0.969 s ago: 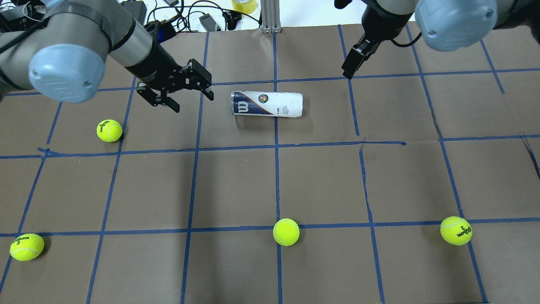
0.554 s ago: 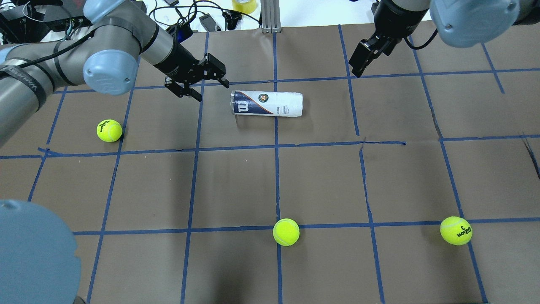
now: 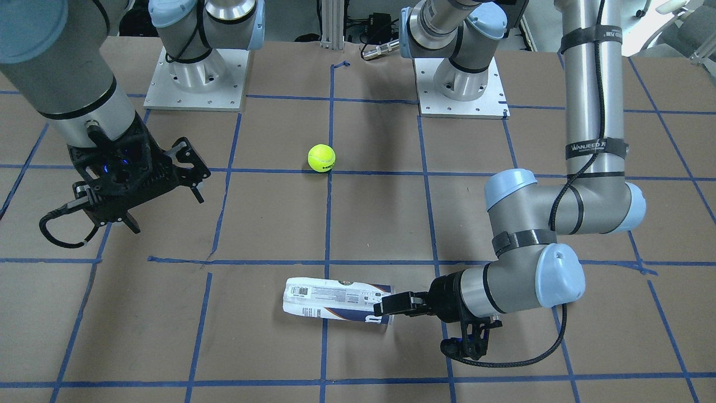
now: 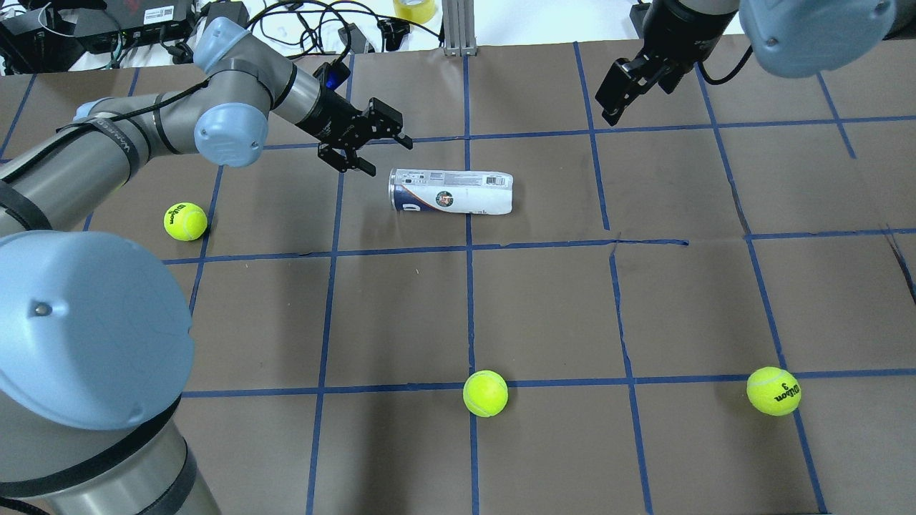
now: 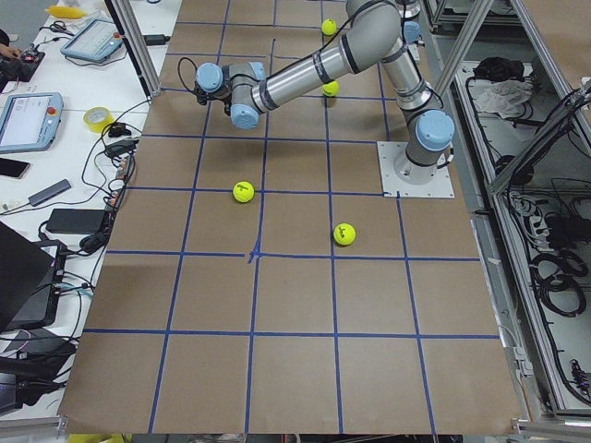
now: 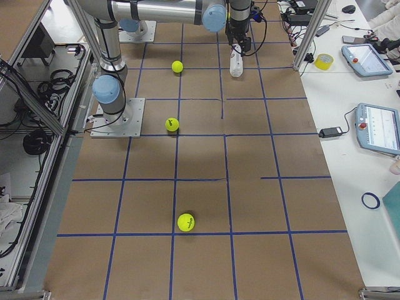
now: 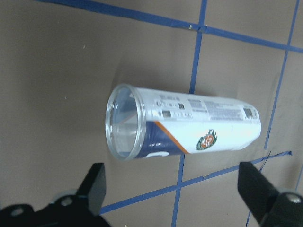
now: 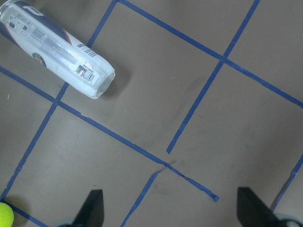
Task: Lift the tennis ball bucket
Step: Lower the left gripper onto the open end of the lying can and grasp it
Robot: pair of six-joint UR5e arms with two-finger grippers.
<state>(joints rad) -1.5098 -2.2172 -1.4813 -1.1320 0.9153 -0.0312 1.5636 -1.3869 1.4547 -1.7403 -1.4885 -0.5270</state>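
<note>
Your left gripper (image 4: pixel 391 158) has its fingers spread. The tennis ball bucket (image 4: pixel 451 192) lies on its side just ahead of the fingertips, open rim toward them. Watch for one finger nudging it: round and slick, it would likely roll off, and a pinch at the rim alone may let it droop. The brown paper tabletop (image 4: pixel 544 307) is flat. Your right gripper (image 4: pixel 608 107), also spread, hangs well past the bucket's far end.

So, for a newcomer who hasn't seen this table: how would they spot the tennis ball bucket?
On the brown table gridded with blue tape, look just past the left gripper. The tennis ball bucket lies on its side: the only cylinder, white-and-navy labelled, among yellow-green balls.
</note>
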